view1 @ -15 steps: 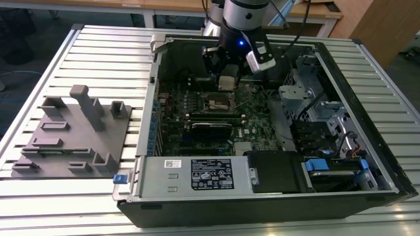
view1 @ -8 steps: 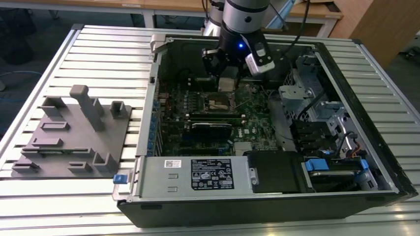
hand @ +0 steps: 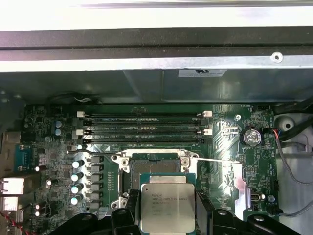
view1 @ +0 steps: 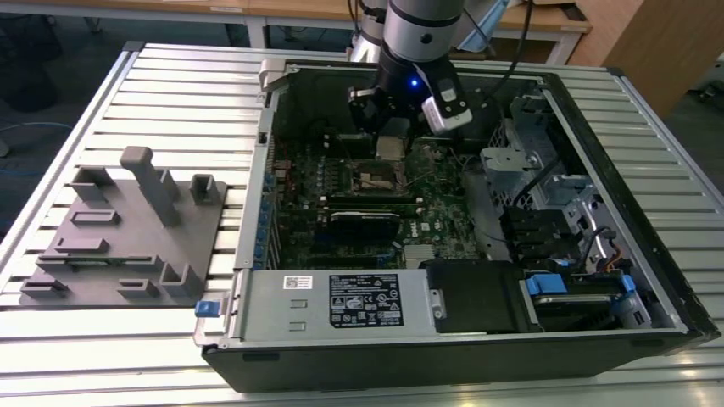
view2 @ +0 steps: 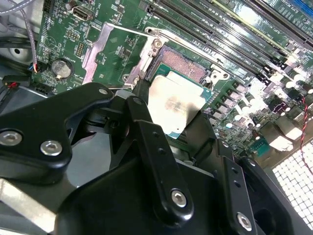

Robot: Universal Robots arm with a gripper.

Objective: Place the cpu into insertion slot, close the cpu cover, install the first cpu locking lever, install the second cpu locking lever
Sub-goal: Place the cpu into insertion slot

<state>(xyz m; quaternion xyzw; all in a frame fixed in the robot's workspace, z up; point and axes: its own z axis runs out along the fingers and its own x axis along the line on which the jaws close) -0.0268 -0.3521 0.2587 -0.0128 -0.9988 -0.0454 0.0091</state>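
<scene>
In the computer case (view1: 453,363), the hand (hand: 167,209) clamps the cpu (view2: 173,105) over the insertion slot (hand: 159,166), near memory slots (hand: 142,130).

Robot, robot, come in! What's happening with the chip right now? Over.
Gripper shut on the cpu. It hangs over the insertion slot, not seated. The cpu cover stands open, slot unblocked.

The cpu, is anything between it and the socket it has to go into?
Nothing visible does. The cpu hangs close by the socket, whose pin field lies bare. The cover is swung back off the socket to one side, clear of the opening.
</scene>
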